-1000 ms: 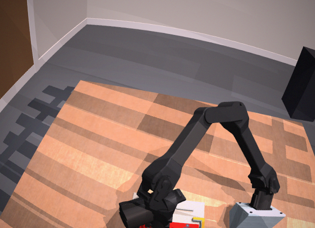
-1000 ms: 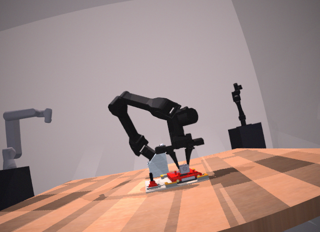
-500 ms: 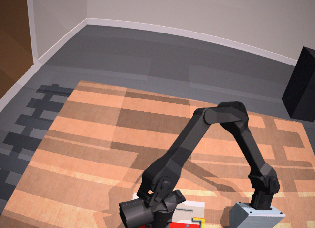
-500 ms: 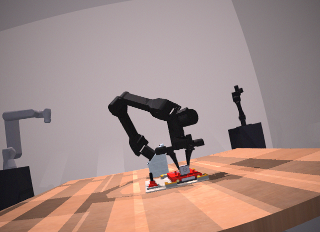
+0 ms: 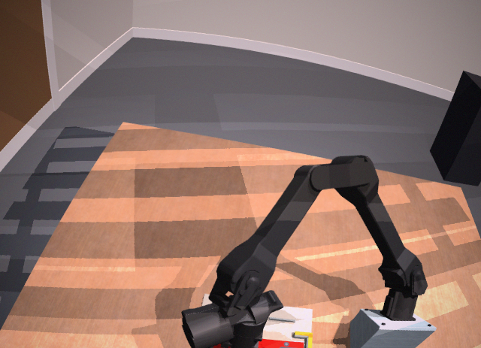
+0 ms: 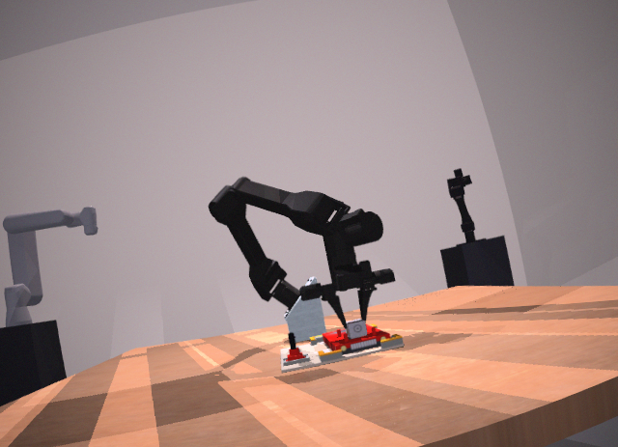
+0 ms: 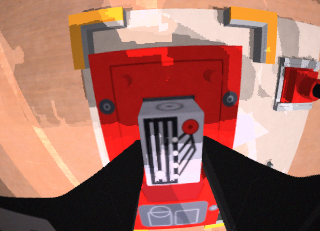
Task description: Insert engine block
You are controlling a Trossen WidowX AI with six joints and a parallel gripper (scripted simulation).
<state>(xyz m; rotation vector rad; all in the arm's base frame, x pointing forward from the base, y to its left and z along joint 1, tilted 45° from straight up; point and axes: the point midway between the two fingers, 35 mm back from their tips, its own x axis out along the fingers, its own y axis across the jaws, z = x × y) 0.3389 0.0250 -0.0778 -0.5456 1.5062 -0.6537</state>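
The fingers clamped the grey engine block [image 7: 171, 141] by its two sides, leaving its slotted top face free for a straight downward push. It sat over the middle of the red car body [image 7: 167, 85], apparently partly down in the opening; the car body lay inside yellow corner brackets [image 7: 96, 21] on the counter [image 7: 40, 85], likely to keep it from sliding.

The gripper [image 7: 172, 151] is closed on the grey engine block [image 7: 171, 141], one black finger [image 7: 116, 181] against each side. The block's top face shows dark slots and a red dot. It sits over the red car body [image 7: 127, 85]. Orange corner brackets [image 7: 96, 21] flank the body's far edge.
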